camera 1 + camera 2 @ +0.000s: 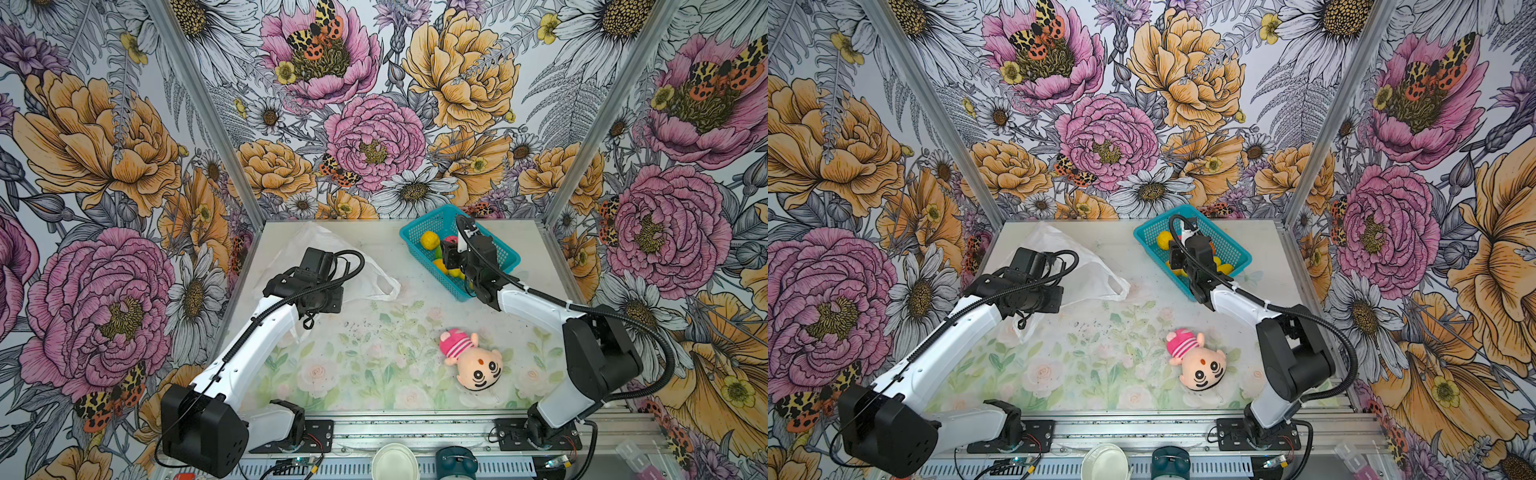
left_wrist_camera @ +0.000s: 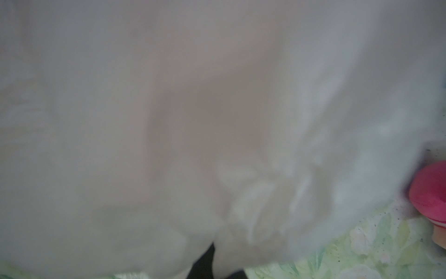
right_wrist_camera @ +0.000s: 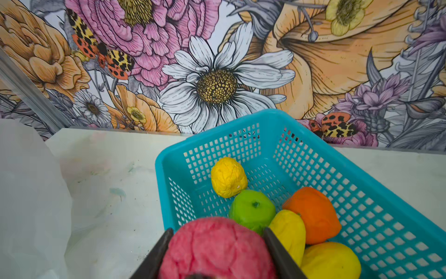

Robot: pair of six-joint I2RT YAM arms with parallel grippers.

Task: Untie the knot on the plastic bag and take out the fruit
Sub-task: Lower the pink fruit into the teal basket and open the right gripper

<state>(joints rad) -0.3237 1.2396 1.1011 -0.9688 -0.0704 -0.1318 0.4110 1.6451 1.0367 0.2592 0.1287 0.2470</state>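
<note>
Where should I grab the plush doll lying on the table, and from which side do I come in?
Probably the pink striped end of the doll, straight down from above. It lies flat, face up, apart from other things, and that end looks narrower than the round head, so a claw can span it.

Bold floral wallpaper (image 1: pixel 374 137) with moths covers three walls; aluminium posts (image 1: pixel 206 108) mark the corners; the tabletop (image 1: pixel 365 357) is pale and flower-printed; light is even.

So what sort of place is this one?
Probably a robot data-collection booth, not a home: floral wallpaper on an aluminium frame, left arm and right arm bolted to a front rail, toy fruit in a teal basket.
</note>
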